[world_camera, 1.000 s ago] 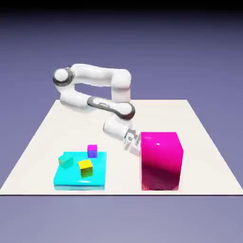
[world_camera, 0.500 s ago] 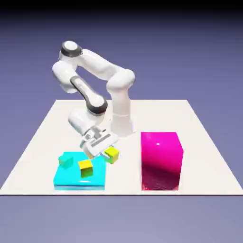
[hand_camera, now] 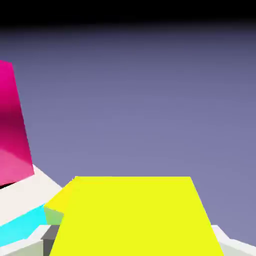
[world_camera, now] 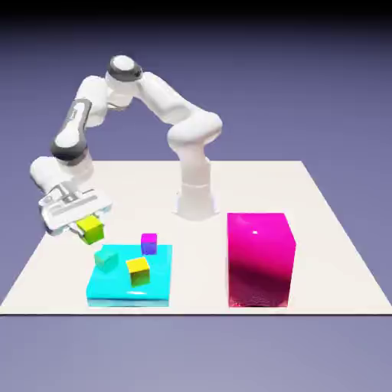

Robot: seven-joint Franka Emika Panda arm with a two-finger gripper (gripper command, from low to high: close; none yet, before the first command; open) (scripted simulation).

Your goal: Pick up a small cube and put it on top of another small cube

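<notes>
Here, my gripper (world_camera: 87, 222) is closed on the lime cube (world_camera: 91, 229), which sits between my fingertips, held above the table (world_camera: 253, 184) and tilted; in the hand view it spreads large between them. Below my gripper, toward the exterior view's right, lies the cyan slab (world_camera: 115, 293), bearing the teal-green cube (world_camera: 106, 259) and the yellow cube (world_camera: 138, 271); the purple cube (world_camera: 149, 244) is farther right of me, and the magenta block (world_camera: 259, 260) well apart from me beyond it
</notes>
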